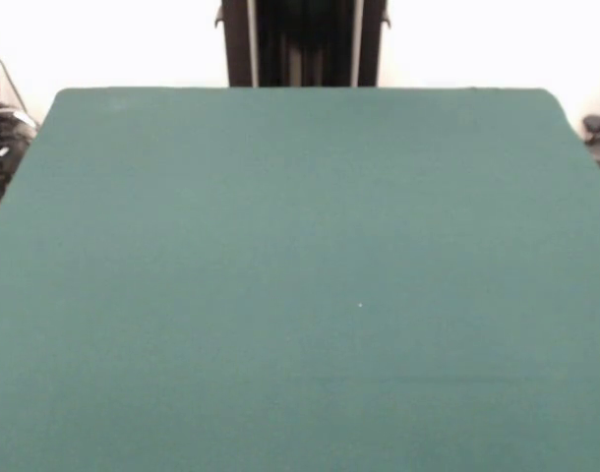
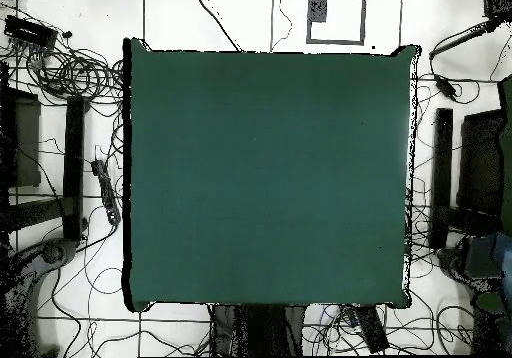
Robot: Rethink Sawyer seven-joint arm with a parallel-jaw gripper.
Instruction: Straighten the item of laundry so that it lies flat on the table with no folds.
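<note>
Green tabletop (image 1: 300, 295) fills both views and carries nothing; the jeans are nowhere on it. My tool is not visible, so I cannot tell its state; probably my arm is drawn back

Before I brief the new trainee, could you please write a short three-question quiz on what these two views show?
1. True or false: jeans lie on the table.
2. Which shows in either view? A) the gripper B) a folded towel C) cables on the floor beside the table D) a basket
3. Fill in: the table's cloth is dark ____.

Key: 1 false, no laundry is in view. 2 C. 3 green.
</note>
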